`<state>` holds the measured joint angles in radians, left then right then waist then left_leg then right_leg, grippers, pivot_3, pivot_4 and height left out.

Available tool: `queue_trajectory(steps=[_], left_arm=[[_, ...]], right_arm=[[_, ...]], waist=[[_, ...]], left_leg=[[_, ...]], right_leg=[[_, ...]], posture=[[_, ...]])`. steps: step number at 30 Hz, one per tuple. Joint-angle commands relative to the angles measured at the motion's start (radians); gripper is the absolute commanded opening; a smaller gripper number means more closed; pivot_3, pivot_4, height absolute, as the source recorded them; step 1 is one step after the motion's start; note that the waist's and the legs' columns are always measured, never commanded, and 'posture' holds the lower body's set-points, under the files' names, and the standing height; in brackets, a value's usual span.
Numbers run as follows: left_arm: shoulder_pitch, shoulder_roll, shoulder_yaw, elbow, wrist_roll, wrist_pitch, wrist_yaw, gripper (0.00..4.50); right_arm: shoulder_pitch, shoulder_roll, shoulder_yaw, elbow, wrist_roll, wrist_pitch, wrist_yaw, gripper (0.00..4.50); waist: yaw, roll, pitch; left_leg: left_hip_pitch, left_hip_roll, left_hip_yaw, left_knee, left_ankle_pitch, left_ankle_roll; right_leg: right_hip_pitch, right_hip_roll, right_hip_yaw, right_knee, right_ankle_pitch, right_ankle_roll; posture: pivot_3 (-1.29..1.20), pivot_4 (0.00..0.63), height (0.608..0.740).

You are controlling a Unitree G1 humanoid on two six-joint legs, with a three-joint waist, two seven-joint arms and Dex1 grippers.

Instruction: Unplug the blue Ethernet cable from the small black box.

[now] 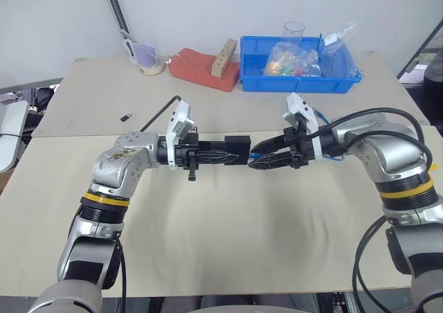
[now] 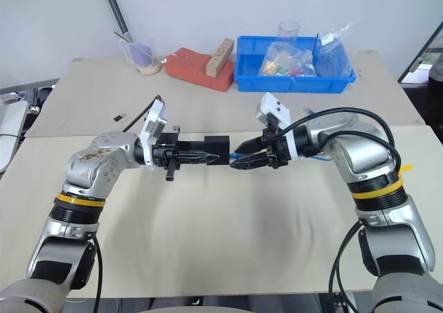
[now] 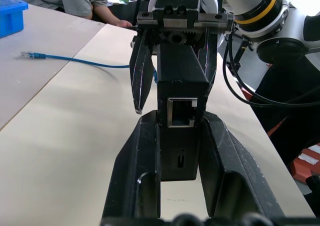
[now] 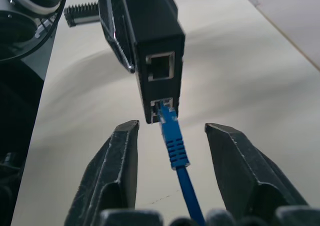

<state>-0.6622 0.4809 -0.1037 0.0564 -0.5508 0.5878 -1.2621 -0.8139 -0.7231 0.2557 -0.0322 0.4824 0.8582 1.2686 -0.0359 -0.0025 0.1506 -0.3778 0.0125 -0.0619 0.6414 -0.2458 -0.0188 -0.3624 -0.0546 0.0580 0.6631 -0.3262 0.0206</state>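
Observation:
My left gripper (image 1: 237, 158) is shut on the small black box (image 1: 239, 149) and holds it level in the air above the table's middle. The box (image 4: 152, 36) shows two ports on its end face. The blue Ethernet cable (image 4: 175, 146) is plugged into the lower port. My right gripper (image 4: 172, 127) faces the box from the right, open, with a finger on each side of the blue plug and a gap on both sides. The rest of the cable (image 3: 75, 61) trails over the table to a clear plug lying loose.
A blue bin (image 1: 297, 86) with bags stands at the back right. A red block (image 1: 201, 69), a wooden piece (image 1: 223, 55) and a cup (image 1: 149, 60) stand at the back. A small black scrap lies behind my left arm. A person (image 3: 75, 1) sits beyond the table.

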Motion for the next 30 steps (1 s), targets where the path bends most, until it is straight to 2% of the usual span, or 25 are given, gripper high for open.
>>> queue_trajectory(steps=[1,3,4,18,19,21,30], left_arm=[[-0.028,0.007,-0.004,-0.019,0.001,-0.022,-0.02,0.52],[-0.026,0.009,-0.008,-0.023,0.002,-0.021,-0.027,0.52],[-0.025,0.009,-0.01,-0.025,0.002,-0.02,-0.029,0.52],[-0.017,0.023,-0.041,-0.026,0.025,-0.039,-0.061,0.52],[-0.017,0.023,-0.042,-0.026,0.026,-0.039,-0.063,0.52],[-0.016,0.024,-0.046,-0.028,0.028,-0.041,-0.067,0.52],[-0.009,0.02,-0.049,-0.041,0.03,-0.038,-0.073,0.52]], right_arm=[[-0.031,-0.005,-0.008,-0.016,0.002,-0.02,0.028,0.87],[-0.033,-0.008,-0.006,-0.012,0.0,-0.022,0.04,0.2],[-0.036,-0.01,-0.007,-0.01,0.0,-0.02,0.048,0.02],[-0.049,-0.038,0.03,-0.03,-0.034,-0.036,0.118,0.02],[-0.051,-0.038,0.033,-0.033,-0.04,-0.039,0.117,0.95],[-0.058,-0.033,0.034,-0.039,-0.044,-0.036,0.112,1.58],[-0.077,-0.034,0.04,-0.048,-0.039,-0.019,0.125,1.58]], waist=[[0.0,0.0,0.0],[-0.001,0.0,0.0],[-0.001,0.0,0.0],[-0.001,0.0,0.0],[-0.001,0.0,0.0],[-0.001,0.0,0.0],[-0.001,0.0,0.0]], left_leg=[[0.0,0.0,0.0,0.0,0.0,0.0],[0.0,0.0,0.0,0.0,0.0,0.0],[0.0,0.0,0.0,0.0,0.0,0.0],[-0.004,0.0,0.0,0.001,0.0,0.0],[-0.004,0.0,0.0,0.001,0.0,0.0],[-0.005,0.0,0.0,0.001,0.0,0.0],[-0.006,0.0,0.0,0.002,0.0,0.0]], right_leg=[[0.0,0.0,0.0,0.0,0.0,0.0],[0.0,0.0,0.0,0.0,0.0,0.0],[-0.001,0.0,0.0,0.0,0.0,0.0],[-0.004,0.0,0.0,0.001,0.0,0.0],[-0.004,0.0,0.0,0.001,0.0,0.0],[-0.005,0.0,0.0,0.002,0.0,0.0],[-0.006,0.0,0.0,0.002,0.0,0.0]], posture=[[0.0,0.15,0.74],[0.0,0.15,0.74],[0.0,0.15,0.74],[0.0,0.15,0.74],[0.0,0.15,0.74],[0.0,0.15,0.74],[0.0,0.15,0.74]])
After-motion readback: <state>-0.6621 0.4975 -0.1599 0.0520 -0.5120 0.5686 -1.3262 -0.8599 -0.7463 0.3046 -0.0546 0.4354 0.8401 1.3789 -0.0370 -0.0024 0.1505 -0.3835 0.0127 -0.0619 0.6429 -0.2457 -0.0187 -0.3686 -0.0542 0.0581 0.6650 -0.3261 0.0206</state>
